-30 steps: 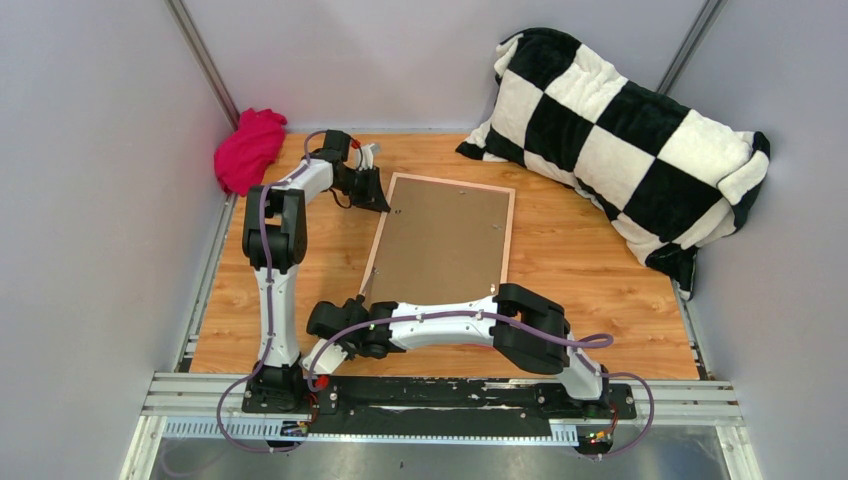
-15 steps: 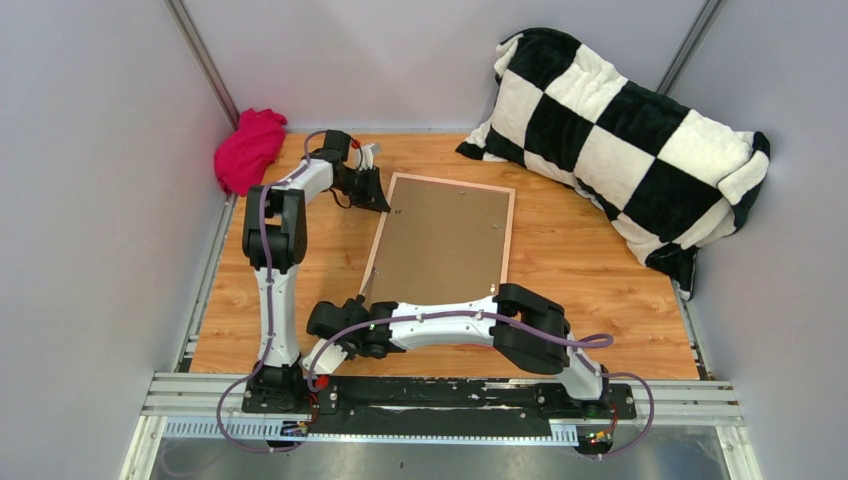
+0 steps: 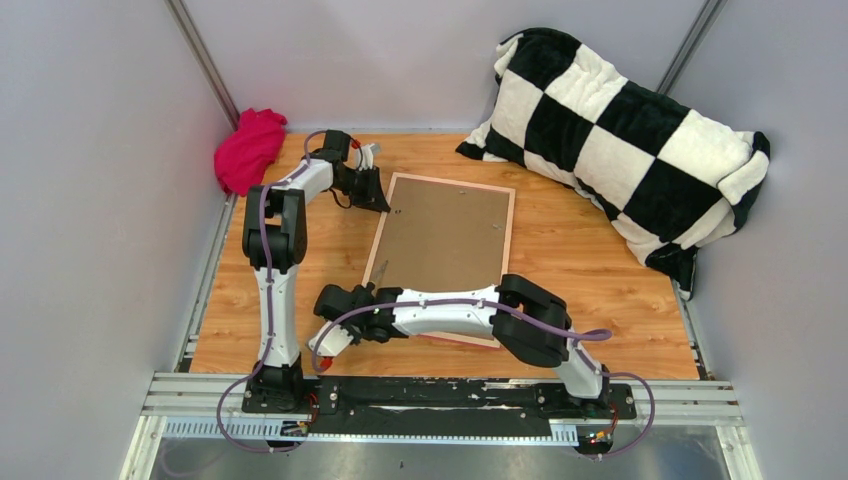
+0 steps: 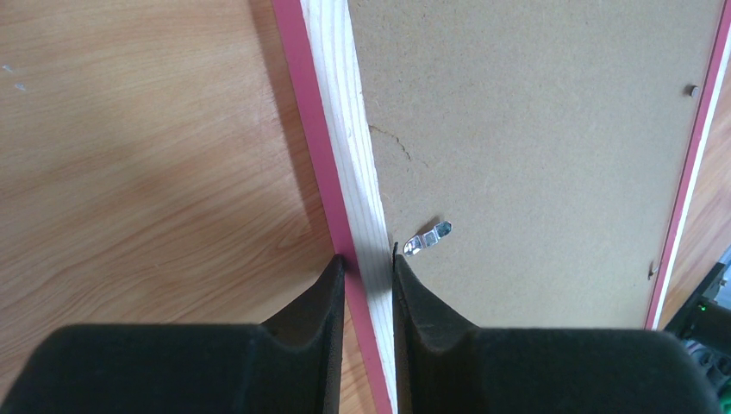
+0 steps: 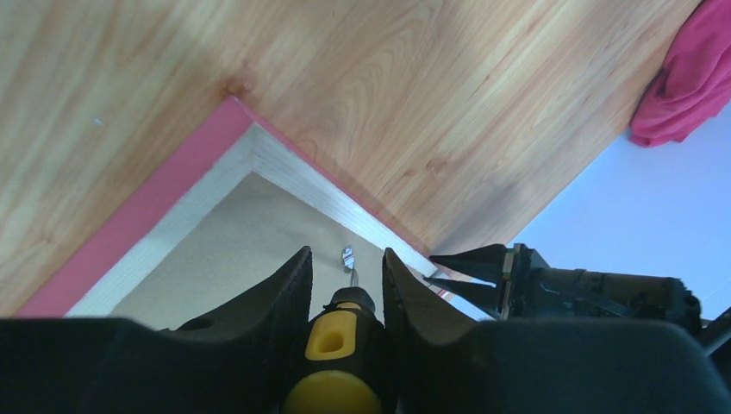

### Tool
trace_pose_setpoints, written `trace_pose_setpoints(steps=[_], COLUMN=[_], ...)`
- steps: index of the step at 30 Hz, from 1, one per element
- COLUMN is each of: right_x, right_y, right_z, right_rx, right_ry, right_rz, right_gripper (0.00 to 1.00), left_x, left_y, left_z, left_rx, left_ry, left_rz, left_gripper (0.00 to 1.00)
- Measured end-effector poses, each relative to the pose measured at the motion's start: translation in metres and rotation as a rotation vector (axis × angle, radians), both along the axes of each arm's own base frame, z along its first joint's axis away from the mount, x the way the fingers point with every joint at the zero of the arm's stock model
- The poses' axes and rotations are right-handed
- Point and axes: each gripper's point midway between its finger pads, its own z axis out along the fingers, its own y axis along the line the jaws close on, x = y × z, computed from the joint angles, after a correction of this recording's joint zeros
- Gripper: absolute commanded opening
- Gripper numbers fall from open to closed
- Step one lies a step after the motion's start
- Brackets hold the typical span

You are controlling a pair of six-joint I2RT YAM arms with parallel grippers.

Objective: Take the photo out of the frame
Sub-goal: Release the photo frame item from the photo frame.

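Pink frame [image 3: 445, 230], right jaws' screwdriver [image 5: 332, 345] advanced over it

You've got the frame [image 3: 445, 230] lying back-up on the table [image 3: 580, 265]: thin pink border, brown backing board [image 4: 534, 129], metal tab [image 4: 428, 237]. The photo is hidden from view.

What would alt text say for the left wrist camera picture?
The left gripper pinches the pink-edged wooden rail of the frame, which lies back up on the table. A small metal clip sits on its brown backing board.
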Motion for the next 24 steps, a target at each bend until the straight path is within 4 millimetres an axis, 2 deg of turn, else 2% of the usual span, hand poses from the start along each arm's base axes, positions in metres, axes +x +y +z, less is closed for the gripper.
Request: trace_pose_setpoints(steps=[4, 9, 14, 19, 22, 24], right_x=[0.007, 0.006, 0.005, 0.008, 0.012, 0.013], right_y=[-0.008, -0.017, -0.02, -0.026, -0.033, -0.039], right_z=[-0.006, -0.016, -0.014, 0.002, 0.02, 0.04], right_rx=[-0.015, -0.042, -0.039, 0.0, 0.052, 0.1], right_ry=[0.004, 0.012, 0.017, 0.07, 0.108, 0.131], right_rz=[-0.019, -0.023, -0.031, -0.082, -0.132, -0.166], right_gripper=[0.0, 0.0, 0.0, 0.0, 0.0, 0.0], left_x=[0.0, 0.0, 0.0, 0.0, 0.0, 0.0], left_y=[0.0, 0.0, 0.0, 0.0, 0.0, 0.0], left_z=[0.0, 0.0, 0.0, 0.0, 0.0, 0.0], left_rx=[0.0, 0.0, 0.0, -0.001, -0.001, -0.001], left_ry=[0.0, 0.0, 0.0, 0.0, 0.0, 0.0], left_rz=[0.0, 0.0, 0.0, 0.0, 0.0, 0.0], left_gripper=[0.0, 0.0, 0.0, 0.0, 0.0, 0.0])
